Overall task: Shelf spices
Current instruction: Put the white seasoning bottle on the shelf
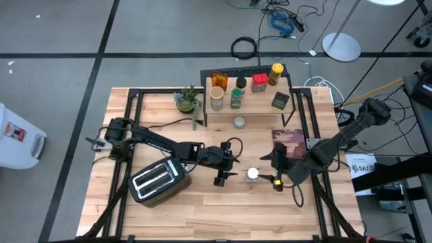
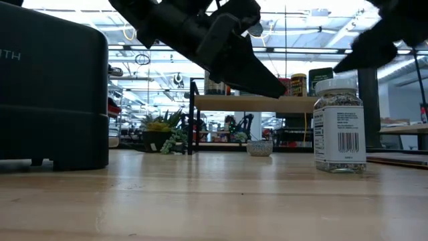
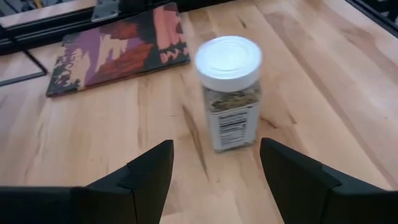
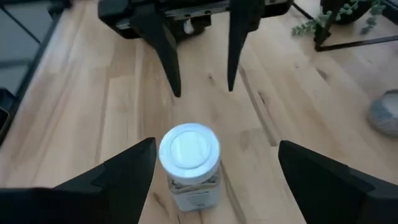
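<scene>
A clear spice jar with a white lid (image 1: 252, 174) stands upright on its base on the wood tabletop, between my two grippers. My left gripper (image 1: 231, 173) is open just to the jar's left, its fingers (image 3: 214, 177) pointing at the jar (image 3: 229, 93). My right gripper (image 1: 273, 173) is open just to the jar's right. In the right wrist view the jar (image 4: 189, 163) shows in the gap between its spread fingers (image 4: 217, 168), close to the left finger, with space on its right. The shelf (image 1: 246, 102) stands at the far edge with several spices (image 1: 259, 83) on top.
A black toaster (image 1: 158, 181) sits left of the left gripper. A colourful book (image 1: 288, 140) lies far-right of the jar. A potted plant (image 1: 188, 99) stands left of the shelf, and a small grey jar (image 1: 239, 122) sits under it. Bare wood lies along the near edge.
</scene>
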{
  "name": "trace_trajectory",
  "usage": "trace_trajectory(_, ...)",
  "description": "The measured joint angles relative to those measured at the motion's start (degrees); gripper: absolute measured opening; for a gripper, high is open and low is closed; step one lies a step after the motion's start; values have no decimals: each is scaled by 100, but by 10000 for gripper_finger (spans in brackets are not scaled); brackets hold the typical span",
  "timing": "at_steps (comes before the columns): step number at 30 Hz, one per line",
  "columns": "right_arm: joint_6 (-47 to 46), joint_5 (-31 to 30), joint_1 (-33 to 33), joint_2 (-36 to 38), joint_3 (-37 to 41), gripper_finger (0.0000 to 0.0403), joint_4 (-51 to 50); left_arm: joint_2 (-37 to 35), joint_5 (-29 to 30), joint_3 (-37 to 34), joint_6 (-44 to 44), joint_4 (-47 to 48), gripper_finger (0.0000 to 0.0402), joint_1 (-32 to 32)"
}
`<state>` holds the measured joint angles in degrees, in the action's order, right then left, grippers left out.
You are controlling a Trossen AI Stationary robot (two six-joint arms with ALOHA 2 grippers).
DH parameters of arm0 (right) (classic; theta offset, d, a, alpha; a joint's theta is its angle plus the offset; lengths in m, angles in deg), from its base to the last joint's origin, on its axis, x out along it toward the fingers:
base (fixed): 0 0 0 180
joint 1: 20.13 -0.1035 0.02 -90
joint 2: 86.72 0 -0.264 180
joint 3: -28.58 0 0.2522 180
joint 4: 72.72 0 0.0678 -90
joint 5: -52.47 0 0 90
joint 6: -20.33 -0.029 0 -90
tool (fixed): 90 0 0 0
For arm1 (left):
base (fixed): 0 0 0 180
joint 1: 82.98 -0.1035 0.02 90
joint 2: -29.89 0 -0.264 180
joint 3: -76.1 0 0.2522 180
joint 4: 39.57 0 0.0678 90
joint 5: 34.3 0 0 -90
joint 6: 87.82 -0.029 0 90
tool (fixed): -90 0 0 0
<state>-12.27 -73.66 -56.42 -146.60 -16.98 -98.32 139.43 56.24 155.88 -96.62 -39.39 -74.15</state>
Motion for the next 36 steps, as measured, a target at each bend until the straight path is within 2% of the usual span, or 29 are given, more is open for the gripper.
trace_trajectory(7,190,1273,673,-274,-1573,325,-1941,2,2,0,108,-2,249,-100)
trace_trajectory(15,243,2656,1215,-1103,-2069,325,-2403,0,333,0,101,385,249,-104)
trace_trajectory(18,388,2892,1319,-1480,-2227,324,-2498,0,365,0,101,526,249,-137)
trace_trajectory(23,669,2946,1430,-2012,-2648,324,-2827,0,369,0,103,765,249,-165)
trace_trajectory(27,838,3330,1530,-2377,-2883,324,-2949,0,372,0,103,882,249,-163)
trace_trajectory(36,1042,3349,1637,-2712,-3074,311,-3193,0,337,0,108,1010,249,-159)
